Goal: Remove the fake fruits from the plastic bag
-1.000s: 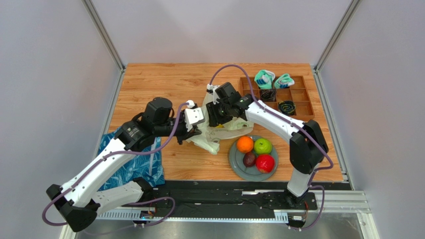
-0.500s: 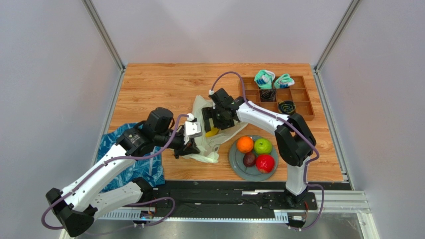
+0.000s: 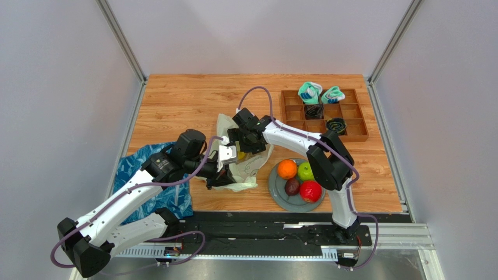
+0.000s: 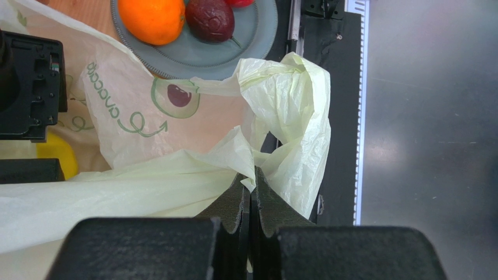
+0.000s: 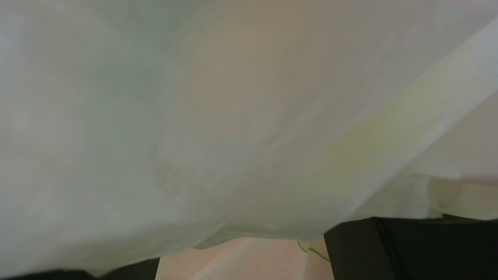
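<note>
Fingers (image 4: 235,204) of the left gripper (image 4: 252,182) are clenched on a fold of the plastic bag (image 3: 248,175) at the centre of the overhead view, seemingly to hold its mouth up. The right gripper (image 3: 238,144) reaches in with jaws spread beside a yellow fruit (image 4: 55,154). Four fake fruits (image 3: 308,171) sit on the grey plate (image 3: 275,189), right of the bag.

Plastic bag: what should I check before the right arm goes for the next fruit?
1. Left fingers shut on the plastic bag edge: ok.
2. Right fingers spread apart at the bag: ok.
3. Yellow fruit visible inside the bag: ok.
4. Right wrist view clear: not ok, bag film covers it.
5. Right fingers lined up on the yellow fruit: cannot tell.
</note>
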